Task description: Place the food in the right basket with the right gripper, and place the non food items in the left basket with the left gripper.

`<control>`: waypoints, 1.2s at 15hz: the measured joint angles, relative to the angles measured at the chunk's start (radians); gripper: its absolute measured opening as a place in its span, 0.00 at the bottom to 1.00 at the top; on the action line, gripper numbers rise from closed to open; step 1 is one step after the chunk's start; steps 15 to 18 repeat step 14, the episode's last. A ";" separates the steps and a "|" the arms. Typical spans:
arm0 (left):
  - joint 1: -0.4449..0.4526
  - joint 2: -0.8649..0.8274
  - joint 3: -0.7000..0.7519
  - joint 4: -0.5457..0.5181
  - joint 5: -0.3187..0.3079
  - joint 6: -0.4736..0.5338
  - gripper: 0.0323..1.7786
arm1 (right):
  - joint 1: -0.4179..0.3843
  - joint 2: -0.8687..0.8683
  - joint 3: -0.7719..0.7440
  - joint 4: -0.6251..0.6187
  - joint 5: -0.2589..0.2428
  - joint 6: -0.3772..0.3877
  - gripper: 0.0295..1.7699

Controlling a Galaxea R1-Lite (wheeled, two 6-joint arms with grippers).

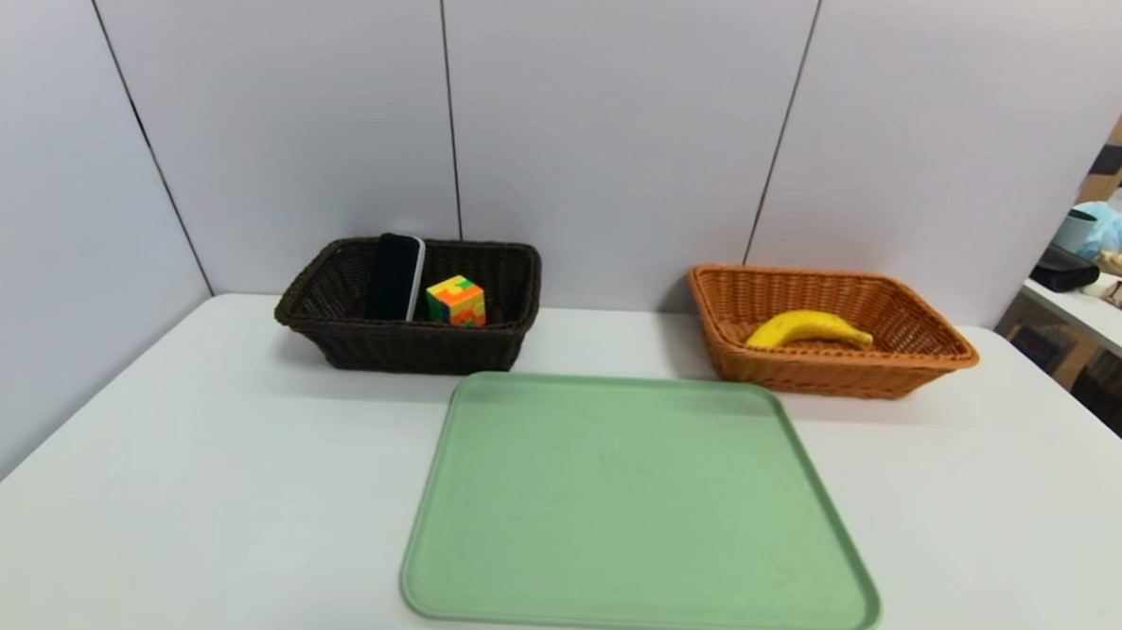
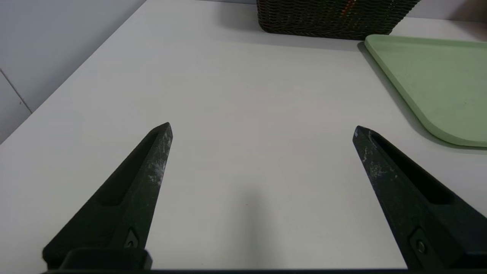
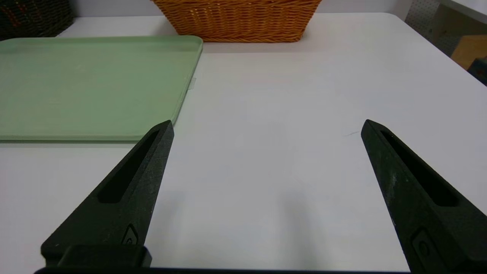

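Head view: a yellow banana lies curved inside the orange-tan wicker basket, which sits toward the far edge of a white surface, on the right. On the left, the dark brown wicker basket holds a black slab with a pale edge and a small multicoloured puzzle cube. The slab leans upright, its top end at the basket's back rim; the cube sits beside it, on the side nearer the tan basket, with yellow, orange and green patches showing.

A pale green tray lies flat on the surface, nearer than both baskets and between the two, its raised rim running around rounded corners. White panels with dark seams rise behind the baskets. Off to the right, a separate white table carries assorted items, among them a dark case and a light blue bundle.

The left hand hovers over the surface to the left of the tray, its fingers spread wide with nothing between them. The right hand hovers over the surface on the tray's right side, likewise spread wide and holding nothing.
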 joint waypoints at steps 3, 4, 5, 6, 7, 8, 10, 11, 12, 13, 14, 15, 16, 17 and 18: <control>0.000 0.000 0.002 -0.005 0.000 0.000 0.95 | 0.000 0.000 0.000 0.000 -0.001 0.006 0.96; 0.000 0.000 0.002 -0.005 0.000 0.000 0.95 | 0.000 0.000 0.000 0.000 -0.003 0.009 0.96; 0.000 0.000 0.002 -0.005 0.000 0.000 0.95 | 0.000 0.000 0.001 -0.007 -0.003 0.014 0.96; 0.000 0.000 0.002 -0.005 0.000 0.000 0.95 | 0.000 0.000 0.001 -0.007 -0.004 0.015 0.96; 0.000 0.000 0.002 -0.005 0.000 0.000 0.95 | 0.000 0.000 0.001 -0.007 -0.004 0.016 0.96; 0.000 0.000 0.002 -0.005 0.000 0.000 0.95 | 0.000 0.000 0.001 -0.007 -0.004 0.016 0.96; 0.000 0.000 0.002 -0.005 0.000 0.000 0.95 | 0.000 0.000 0.001 -0.007 -0.004 0.018 0.96; 0.000 0.000 0.002 -0.005 0.000 0.000 0.95 | 0.000 0.000 0.001 -0.007 -0.004 0.018 0.96; 0.000 0.000 0.002 -0.005 0.000 0.000 0.95 | 0.000 0.000 0.001 -0.007 -0.004 0.015 0.96; 0.000 0.000 0.002 -0.005 0.000 -0.001 0.95 | 0.000 0.000 0.001 -0.007 -0.004 0.015 0.96; 0.000 0.000 0.002 -0.005 0.000 0.000 0.95 | 0.000 0.000 0.001 -0.007 -0.004 0.016 0.96; 0.000 0.000 0.002 -0.005 0.000 0.000 0.95 | 0.000 0.000 0.001 -0.007 -0.004 0.016 0.96; 0.000 0.000 0.002 -0.005 0.000 0.000 0.95 | 0.000 0.000 0.001 -0.007 -0.004 0.016 0.96; 0.000 0.000 0.002 -0.005 0.000 0.000 0.95 | 0.000 0.000 0.001 -0.007 -0.004 0.016 0.96; 0.000 0.000 0.002 -0.005 0.000 0.000 0.95 | 0.000 0.000 0.001 -0.007 -0.004 0.016 0.96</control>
